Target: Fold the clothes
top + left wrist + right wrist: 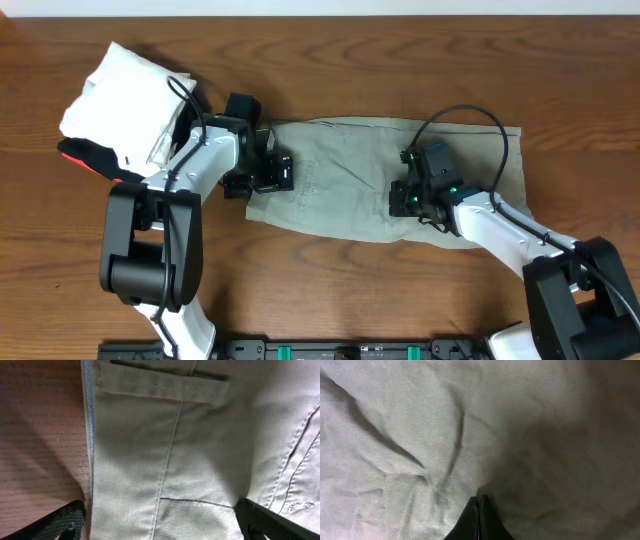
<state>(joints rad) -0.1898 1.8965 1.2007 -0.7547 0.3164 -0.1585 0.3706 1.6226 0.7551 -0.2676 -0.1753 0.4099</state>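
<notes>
The light khaki trousers [350, 165] lie flat in a folded band across the middle of the wooden table [330, 280]. My left gripper [268, 172] is open at their left end. In the left wrist view its fingers [160, 517] straddle the trousers' edge [175, 460], one over bare wood, one over cloth, below a belt loop. My right gripper [403, 198] is over the middle of the trousers. In the right wrist view its fingers [479, 502] are pressed together, tips at the wrinkled cloth [420, 420], with no fabric seen between them.
A white folded garment [125, 100] lies at the far left, with a red and black garment [85, 155] under its near edge, right behind my left arm. The table's back edge runs along the top of the overhead view.
</notes>
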